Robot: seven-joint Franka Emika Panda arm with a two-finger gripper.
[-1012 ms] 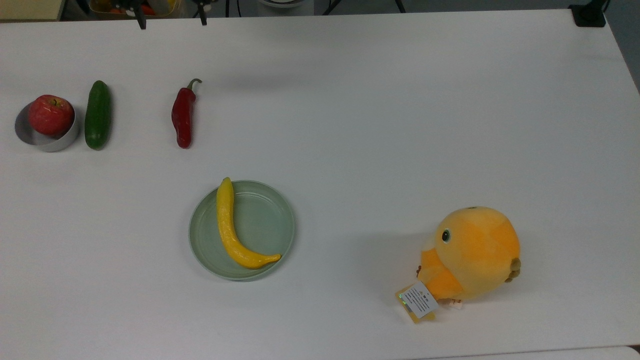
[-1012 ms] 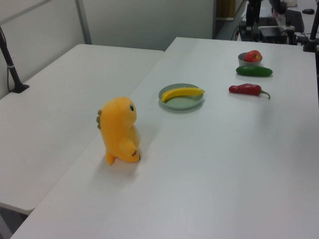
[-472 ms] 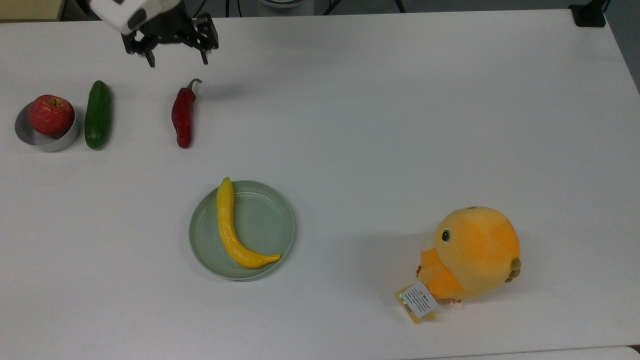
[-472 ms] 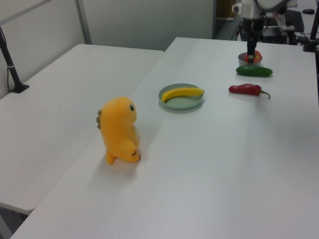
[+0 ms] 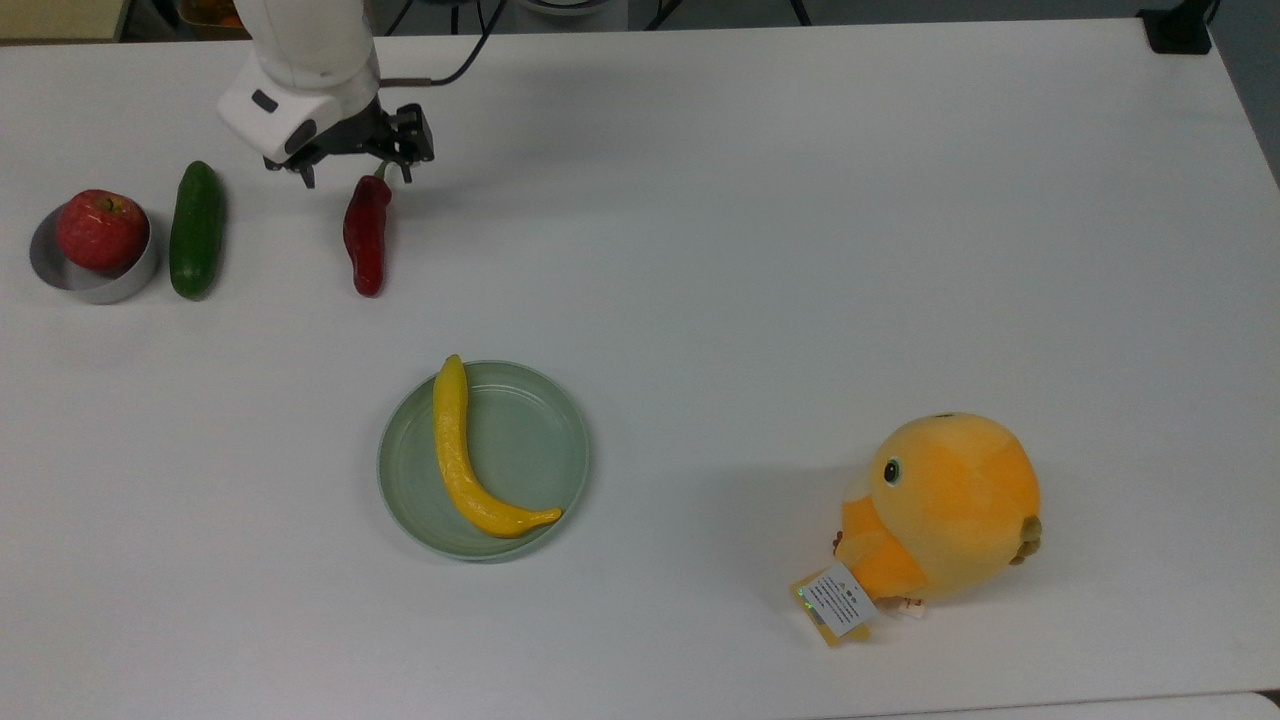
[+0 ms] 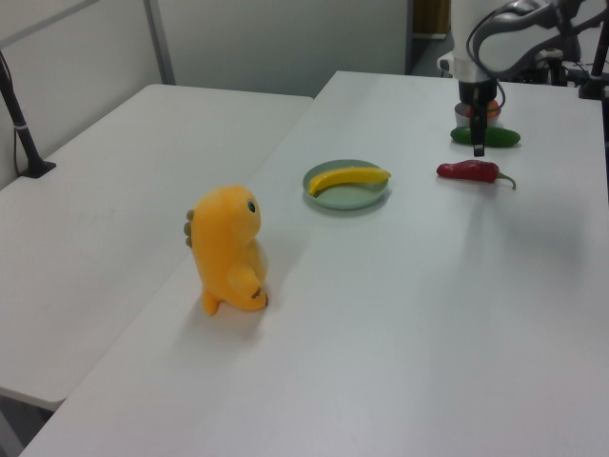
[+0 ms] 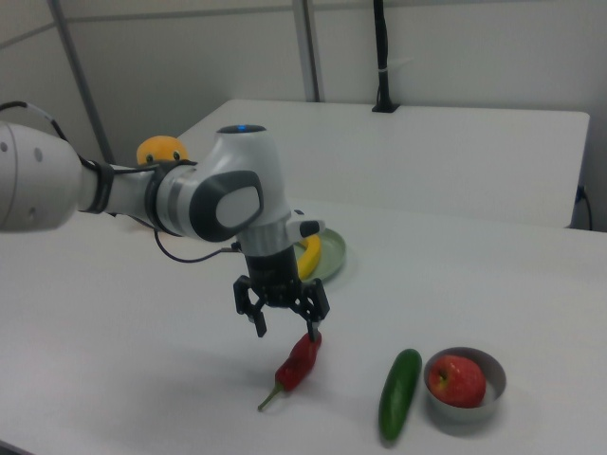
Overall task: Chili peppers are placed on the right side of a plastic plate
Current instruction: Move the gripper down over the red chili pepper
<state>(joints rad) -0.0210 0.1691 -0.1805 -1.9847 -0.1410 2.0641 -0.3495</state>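
Now I see my gripper (image 7: 285, 324) released, fingers spread, seemingly just above the chili pepper (image 7: 300, 359) on the worktop (image 5: 800, 250).

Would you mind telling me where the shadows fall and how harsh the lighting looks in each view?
Top view: soft, even light; the plush toy throws a faint shadow toward the top view's left. Left view: a diffuse arm shadow lies on the near side of the chili. Right view: only a weak shadow under the claw; no hard glare.

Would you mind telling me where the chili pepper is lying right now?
In the top view the chili pepper lies on the table's upper left, right of the cucumber, above the plate, under the open pincer.
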